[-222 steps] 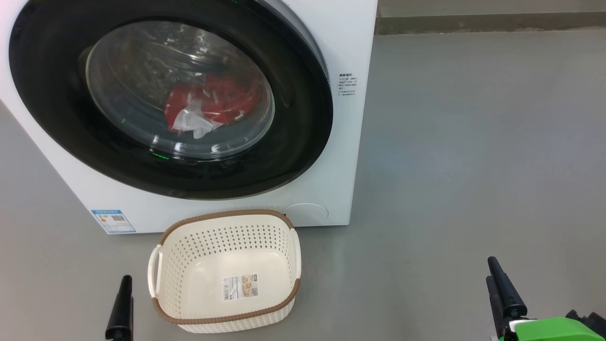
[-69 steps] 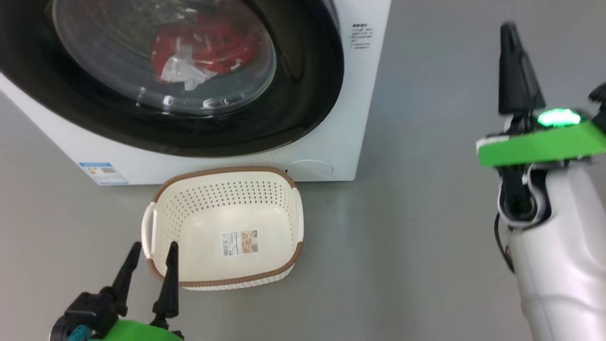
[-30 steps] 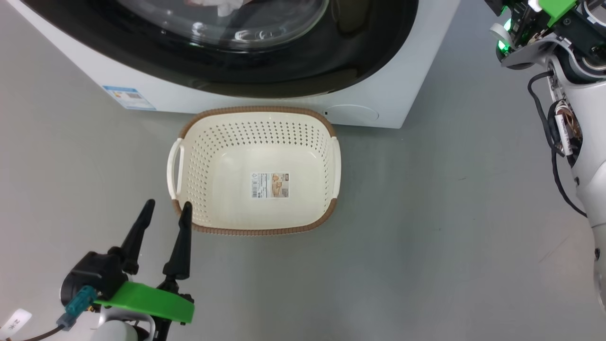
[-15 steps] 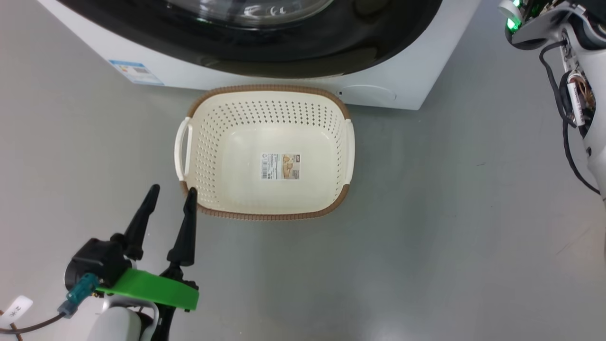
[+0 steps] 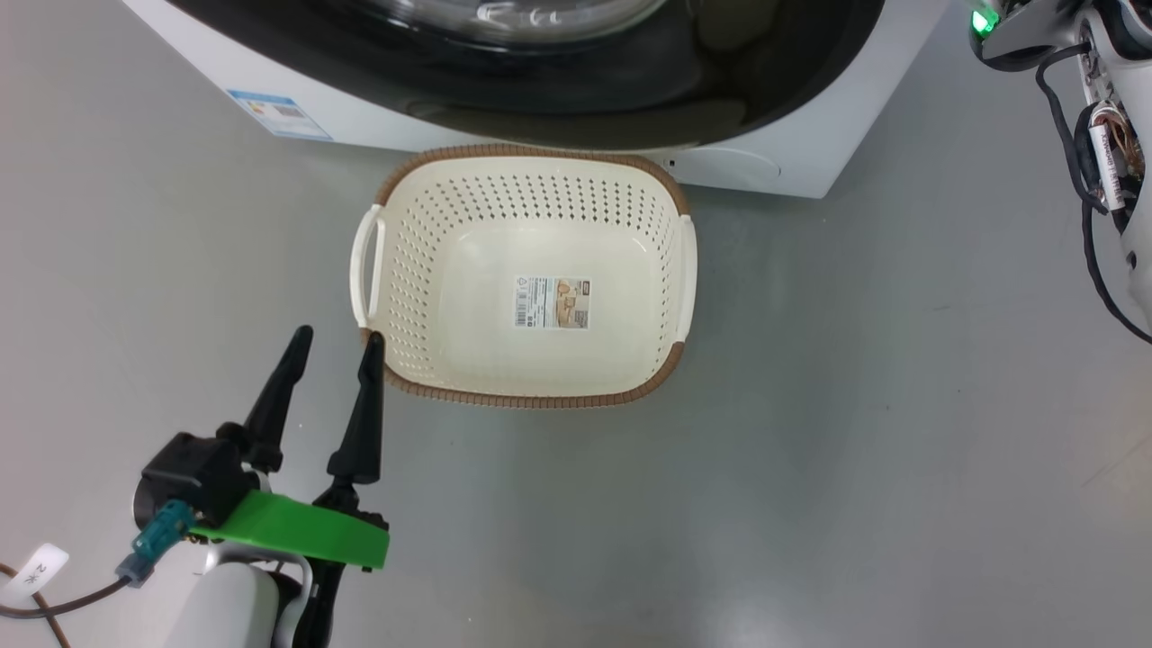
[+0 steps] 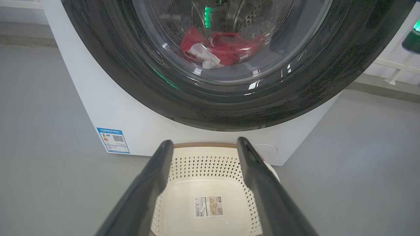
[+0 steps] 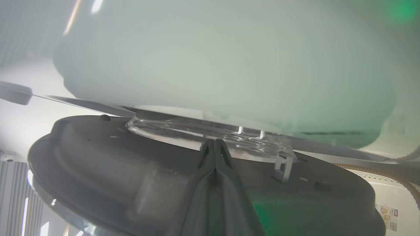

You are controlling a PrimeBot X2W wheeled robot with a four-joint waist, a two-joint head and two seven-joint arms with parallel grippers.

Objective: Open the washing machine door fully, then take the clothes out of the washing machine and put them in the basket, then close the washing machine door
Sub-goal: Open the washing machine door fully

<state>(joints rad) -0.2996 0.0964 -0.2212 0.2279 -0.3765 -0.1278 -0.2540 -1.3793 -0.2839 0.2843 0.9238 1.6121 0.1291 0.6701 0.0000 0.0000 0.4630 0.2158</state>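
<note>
The white washing machine (image 5: 796,171) fills the top of the head view. The glossy black rim of its door (image 5: 630,99) is above the cream basket (image 5: 531,396), which stands on the floor right in front of it. Red and white clothes (image 6: 226,49) lie in the drum behind the glass window. My left gripper (image 5: 337,335) is open and holds nothing, its tips by the basket's near left corner. My right gripper (image 7: 215,142) is shut with nothing in it. It rests on the door's dark inner face (image 7: 98,157) next to the clear glass bowl (image 7: 183,129), so the door stands ajar.
Bare grey floor spreads out to the right of the basket (image 7: 377,170) and in front of it. My right forearm (image 5: 1116,135), with its cables, hangs at the top right. A blue label (image 5: 279,112) marks the machine's lower left corner, and a tagged cable (image 5: 36,571) trails from my left wrist.
The head camera has shifted, so the basket and machine sit higher and further right. The right wrist has slid further out at the top right. The left gripper is still open, and the right one has shut.
</note>
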